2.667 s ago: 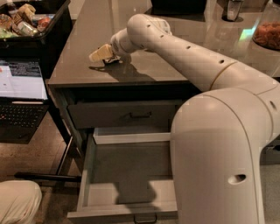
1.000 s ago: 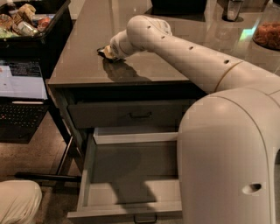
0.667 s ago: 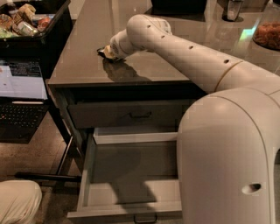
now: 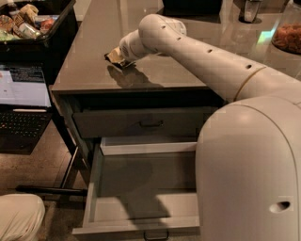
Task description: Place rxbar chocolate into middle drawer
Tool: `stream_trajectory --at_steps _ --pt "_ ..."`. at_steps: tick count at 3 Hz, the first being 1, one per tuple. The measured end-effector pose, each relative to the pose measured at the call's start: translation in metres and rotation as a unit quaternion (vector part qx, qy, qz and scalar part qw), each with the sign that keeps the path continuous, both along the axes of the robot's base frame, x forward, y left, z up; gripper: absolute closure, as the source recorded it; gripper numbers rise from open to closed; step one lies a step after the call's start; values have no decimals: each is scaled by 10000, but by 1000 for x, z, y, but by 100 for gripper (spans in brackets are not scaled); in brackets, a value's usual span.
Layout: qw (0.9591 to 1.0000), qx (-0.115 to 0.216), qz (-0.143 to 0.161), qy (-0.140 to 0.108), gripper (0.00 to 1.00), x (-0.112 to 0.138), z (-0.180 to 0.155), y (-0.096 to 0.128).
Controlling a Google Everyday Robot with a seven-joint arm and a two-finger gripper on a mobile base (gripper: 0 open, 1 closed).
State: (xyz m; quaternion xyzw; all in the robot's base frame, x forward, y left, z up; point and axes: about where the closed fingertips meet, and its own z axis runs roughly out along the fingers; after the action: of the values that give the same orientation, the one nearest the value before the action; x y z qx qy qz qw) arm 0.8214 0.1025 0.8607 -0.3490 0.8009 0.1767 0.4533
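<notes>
Over on the left, a laptop (image 4: pixel 23 87) is glowing, its screen lit above the dark keyboard (image 4: pixel 21 123). Above it, a black bin (image 4: pixel 44 44) is sitting packed with snack packets (image 4: pixel 23 21). The gripper (image 4: pixel 114 56) is hanging low over the grey bench (image 4: pixel 89 77), near its left edge. Just under the benchtop, a grey drawer front (image 4: pixel 117 124) is showing its dark handle (image 4: pixel 151 124). Far right, something orange (image 4: pixel 288 37) is resting on the bench, with a dark cup (image 4: pixel 249 12) standing beyond it. Something pale and rounded (image 4: pixel 19 216) is poking in at bottom left.
</notes>
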Motion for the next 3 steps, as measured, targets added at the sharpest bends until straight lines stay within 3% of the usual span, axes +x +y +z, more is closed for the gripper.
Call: stream_trajectory --at_steps 1,3 --pt "9998 95 56 -147 0 -6 12 -2" --pt "9999 94 52 -66 0 -2 2 0"
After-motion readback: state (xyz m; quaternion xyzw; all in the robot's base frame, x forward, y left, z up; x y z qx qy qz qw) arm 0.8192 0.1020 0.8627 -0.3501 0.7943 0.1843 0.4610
